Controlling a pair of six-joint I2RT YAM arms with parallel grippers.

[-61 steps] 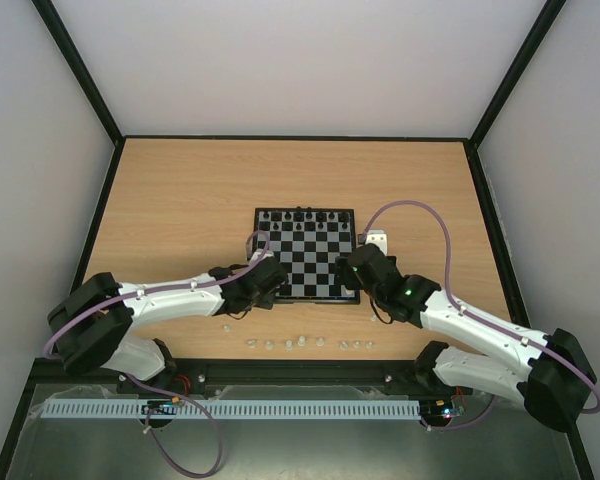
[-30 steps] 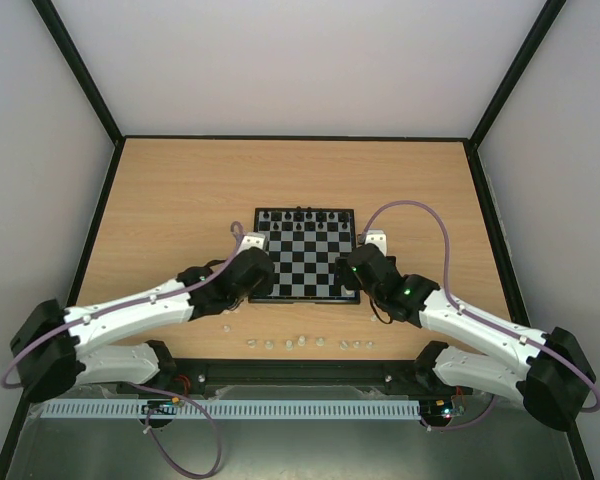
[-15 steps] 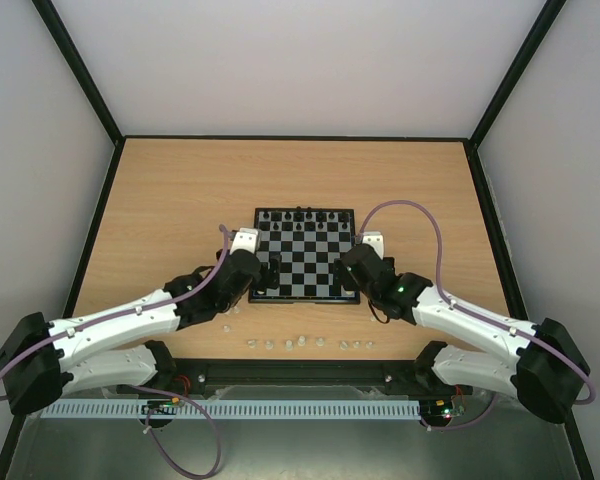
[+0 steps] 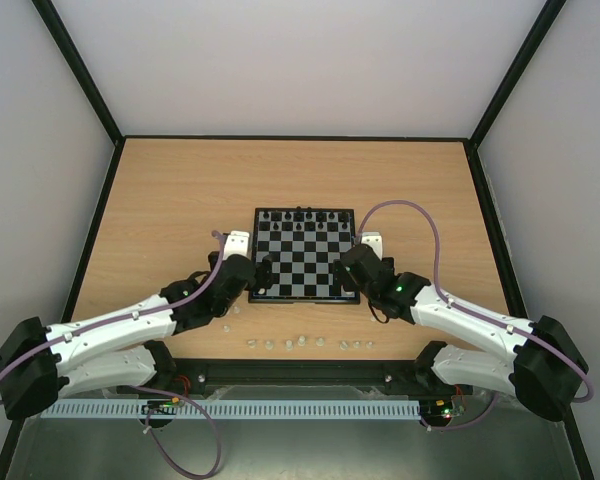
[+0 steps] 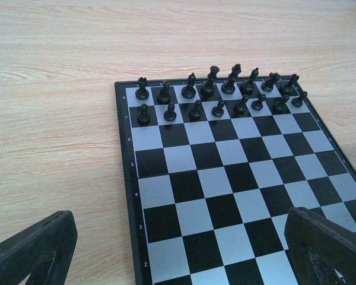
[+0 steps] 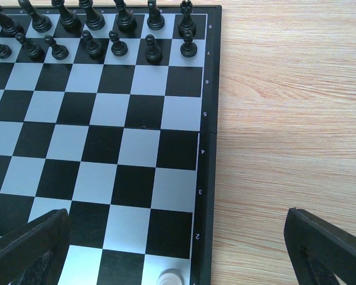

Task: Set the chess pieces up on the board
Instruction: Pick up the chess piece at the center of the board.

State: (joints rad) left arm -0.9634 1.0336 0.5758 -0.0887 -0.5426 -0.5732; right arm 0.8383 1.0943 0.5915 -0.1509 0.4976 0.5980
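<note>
A small black-and-white chequered chessboard (image 4: 305, 255) sat on the wooden bench (image 4: 180, 190). The left pincer (image 4: 263, 272) and right pincer (image 4: 340, 268) gaped empty at its near corners. Tiny pale translucent chess pieces (image 4: 302, 342) lay along the bench's near edge. Each likely needed a centred, gentle pinch.

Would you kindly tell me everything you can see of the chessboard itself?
The board is a small, flat square of black and silvery-white chequers, with a thin black border bearing tiny white rank numbers. It lies on the wooden table. Two rows of black pieces fill its far edge, and one whitish piece stands by each near corner. The other squares in view are bare.
</note>
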